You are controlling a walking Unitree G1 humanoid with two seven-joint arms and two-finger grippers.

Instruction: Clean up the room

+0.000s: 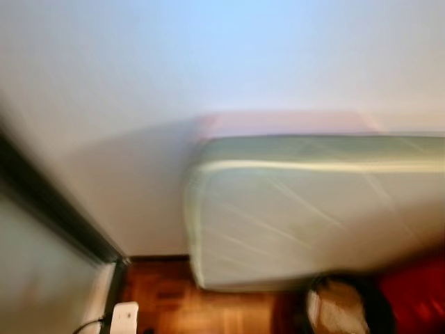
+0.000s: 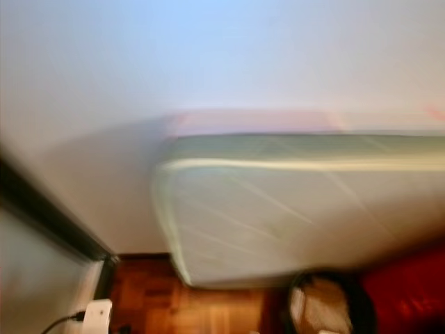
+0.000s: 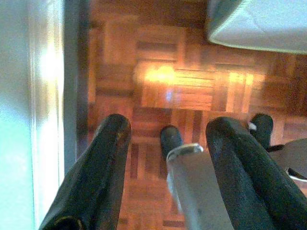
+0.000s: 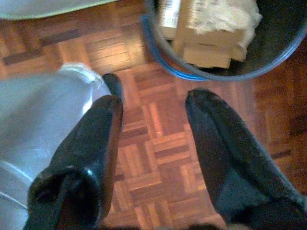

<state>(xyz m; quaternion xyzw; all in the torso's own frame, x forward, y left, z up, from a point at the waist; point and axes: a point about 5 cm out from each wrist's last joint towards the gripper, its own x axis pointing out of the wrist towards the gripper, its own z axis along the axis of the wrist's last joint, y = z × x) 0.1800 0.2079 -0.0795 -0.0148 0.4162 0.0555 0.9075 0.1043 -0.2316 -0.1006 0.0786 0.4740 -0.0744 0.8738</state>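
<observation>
the bin (image 4: pixel 225 43), cardboard scraps inside, sits on the parquet just ahead of the right gripper (image 4: pixel 153 143), the nearer arm. both it and the left gripper (image 3: pixel 168 158) hang spread and empty.

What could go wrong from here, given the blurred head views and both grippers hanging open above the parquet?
1. The head views are smeared, so the robot is probably moving; it could bump the mattress leaning on the wall.
2. The bin, holding cardboard pieces, sits close ahead of the right gripper; a swing might tip it.
3. The left gripper hangs near the dark door frame and could graze it.
</observation>
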